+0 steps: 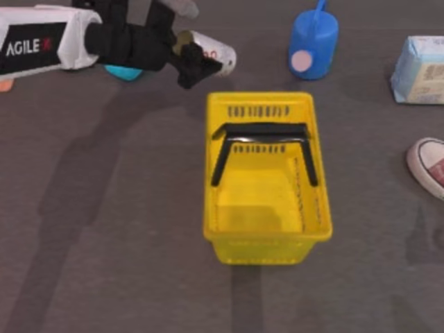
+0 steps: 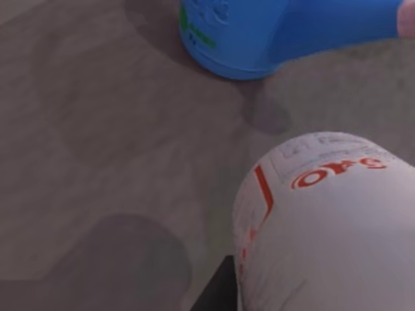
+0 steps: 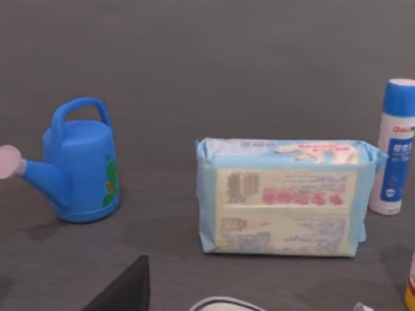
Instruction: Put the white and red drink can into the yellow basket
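One arm at work: left gripper (image 1: pixel 193 64), approx 11 o'clock from the yellow basket (image 1: pixel 267 236), jaws clamped on the white and red drink can (image 1: pixel 210 53). Can held tilted, just beyond the basket's far-left corner, not over it. Blue watering can (image 1: pixel 313 43) at 1 o'clock of basket. Pale blue packet (image 1: pixel 420 71) and shoe (image 1: pixel 431 165) at 2–3 o'clock. Right gripper: can't tell jaw state.

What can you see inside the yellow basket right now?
The yellow basket holds nothing visible: only its bare yellow floor. Its black handle is folded across the far end, covering a strip. The white and red drink can remains outside, in the left gripper.
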You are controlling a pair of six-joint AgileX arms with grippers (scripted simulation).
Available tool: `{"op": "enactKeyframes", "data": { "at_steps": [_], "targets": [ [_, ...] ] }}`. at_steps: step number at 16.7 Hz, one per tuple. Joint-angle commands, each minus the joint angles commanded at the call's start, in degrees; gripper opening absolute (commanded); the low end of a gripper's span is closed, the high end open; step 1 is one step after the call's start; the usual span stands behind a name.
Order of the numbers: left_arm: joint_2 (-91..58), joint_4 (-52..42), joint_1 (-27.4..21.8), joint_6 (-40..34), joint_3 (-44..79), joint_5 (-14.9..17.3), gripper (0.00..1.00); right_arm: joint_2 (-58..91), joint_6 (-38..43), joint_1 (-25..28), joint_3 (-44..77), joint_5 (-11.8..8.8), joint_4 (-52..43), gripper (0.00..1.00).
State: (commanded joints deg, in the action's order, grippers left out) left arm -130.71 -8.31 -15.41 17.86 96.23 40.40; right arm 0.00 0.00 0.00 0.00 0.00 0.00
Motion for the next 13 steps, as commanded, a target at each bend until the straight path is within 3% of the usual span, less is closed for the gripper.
{"op": "enactKeyframes", "data": {
  "at_steps": [4,7,10,13],
  "targets": [
    [4.3,23.6,-1.4,-7.2,-9.0,14.7,0.00,0.0,0.0,0.0,0.0,0.0,0.0,1.00],
    [7.6,37.4,-2.3,-11.4,-14.5,23.9,0.00,0.0,0.0,0.0,0.0,0.0,0.0,1.00],
    [10.2,45.8,-2.8,-14.3,-18.2,30.2,0.00,0.0,0.0,0.0,0.0,0.0,0.0,1.00],
    [11.3,48.7,-3.0,-15.3,-19.6,32.5,0.00,0.0,0.0,0.0,0.0,0.0,0.0,1.00]
  ]
}}
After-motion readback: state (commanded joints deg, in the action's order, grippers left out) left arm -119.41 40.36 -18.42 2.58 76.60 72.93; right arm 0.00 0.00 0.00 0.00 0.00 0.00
